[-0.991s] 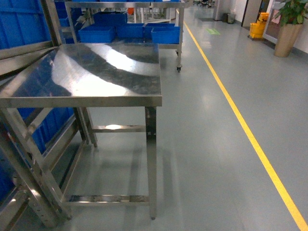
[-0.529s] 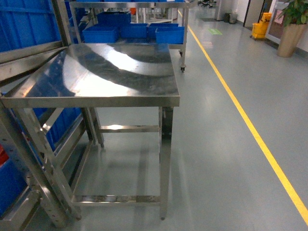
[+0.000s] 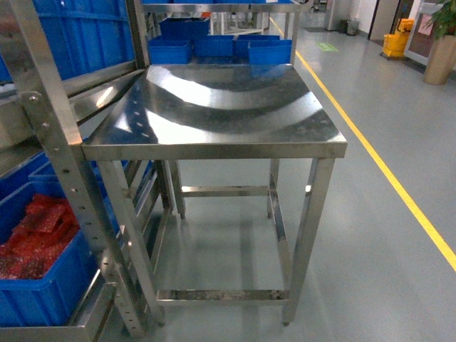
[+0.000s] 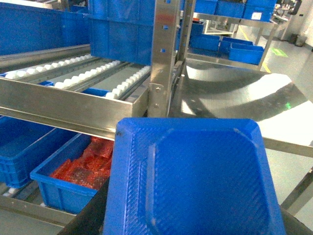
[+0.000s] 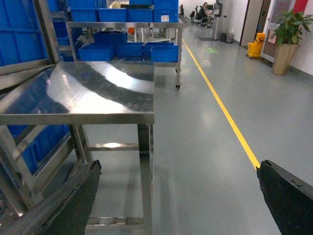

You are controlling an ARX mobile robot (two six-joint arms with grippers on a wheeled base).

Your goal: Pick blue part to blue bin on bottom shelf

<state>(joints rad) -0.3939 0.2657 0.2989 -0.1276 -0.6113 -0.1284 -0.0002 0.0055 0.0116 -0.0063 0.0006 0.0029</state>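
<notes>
Blue bin (image 3: 43,296) on bottom shelf (image 3: 68,332), long axis unclear

A stainless-steel table (image 3: 228,107) stands on a grey floor (image 3: 370,235), its polished top bare and streaked with reflections. Pressed against the table's left edge is a steel rack (image 3: 50,128) with perforated uprights. On the rack's bottom shelf (image 3: 75,324), just left of the table's front leg, sits a blue bin (image 3: 39,281) filled with red parts (image 3: 32,231); a second blue crate (image 4: 19,147) lies further left of it. Above them, a tier of white roller tracks (image 4: 73,73) carries another blue crate (image 4: 122,34). Beyond the table's far edge, a wheeled steel cart (image 5: 127,29) holds more blue crates, and a yellow line (image 3: 385,171) runs along the floor to the table's right.
</notes>
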